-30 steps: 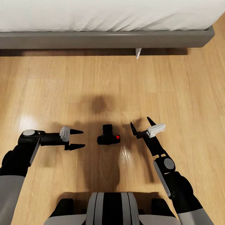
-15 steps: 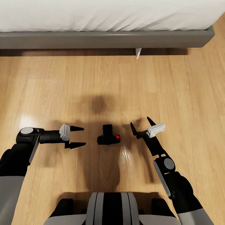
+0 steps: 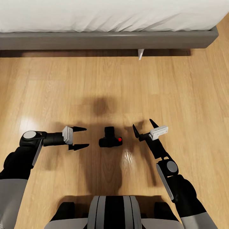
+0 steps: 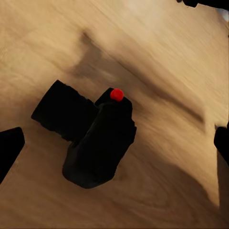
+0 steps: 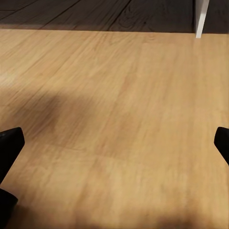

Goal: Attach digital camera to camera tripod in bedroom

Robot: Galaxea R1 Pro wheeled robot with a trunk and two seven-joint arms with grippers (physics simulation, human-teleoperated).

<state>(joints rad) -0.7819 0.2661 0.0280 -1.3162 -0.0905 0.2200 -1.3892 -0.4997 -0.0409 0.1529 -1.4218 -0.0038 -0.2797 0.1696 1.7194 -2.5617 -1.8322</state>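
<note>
The digital camera [image 3: 110, 138], small and black with a red button, lies on the wood floor in the head view, lens pointing toward the bed. My left gripper [image 3: 83, 137] is open just left of it, fingertips aimed at the camera and a short gap away. The left wrist view looks straight at the camera [image 4: 90, 140], framed between the open fingertips [image 4: 9, 148]. My right gripper [image 3: 143, 125] is open to the camera's right, pointing toward the bed, with nothing between its fingers. The camera tripod is out of view.
A grey-framed bed [image 3: 108, 39] with white bedding runs across the far side, with a white leg [image 3: 141, 54] under it. The same leg [image 5: 201, 18] appears in the right wrist view. Light wood floor [image 3: 178, 92] surrounds the camera.
My left gripper has slid a little rightward toward the camera. The right arm and the camera have stayed still.
</note>
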